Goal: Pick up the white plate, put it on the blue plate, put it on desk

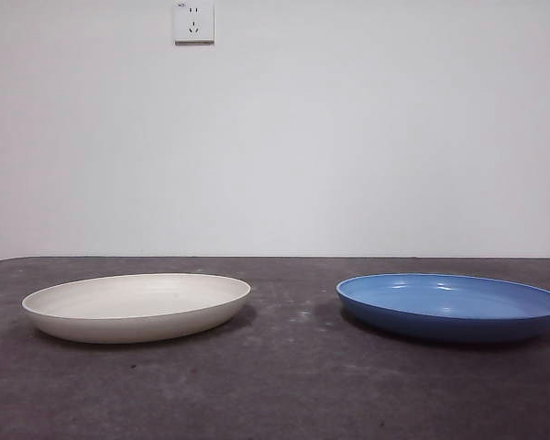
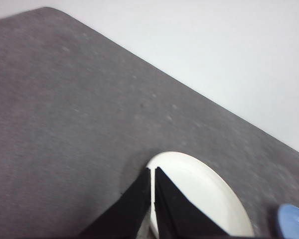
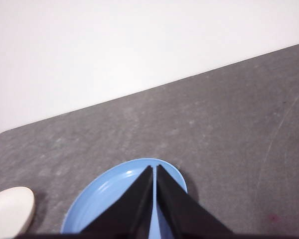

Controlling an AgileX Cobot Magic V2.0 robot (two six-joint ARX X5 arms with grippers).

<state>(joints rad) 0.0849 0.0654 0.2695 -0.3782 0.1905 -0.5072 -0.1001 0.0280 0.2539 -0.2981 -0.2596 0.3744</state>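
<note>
The white plate lies flat on the desk at the left of the front view. The blue plate lies flat at the right, apart from it. Neither arm shows in the front view. In the left wrist view my left gripper is shut and empty, high above the white plate. An edge of the blue plate shows there too. In the right wrist view my right gripper is shut and empty, high above the blue plate. An edge of the white plate shows there too.
A white wall with a power socket stands behind the desk's far edge. A strip of bare desk lies between the two plates.
</note>
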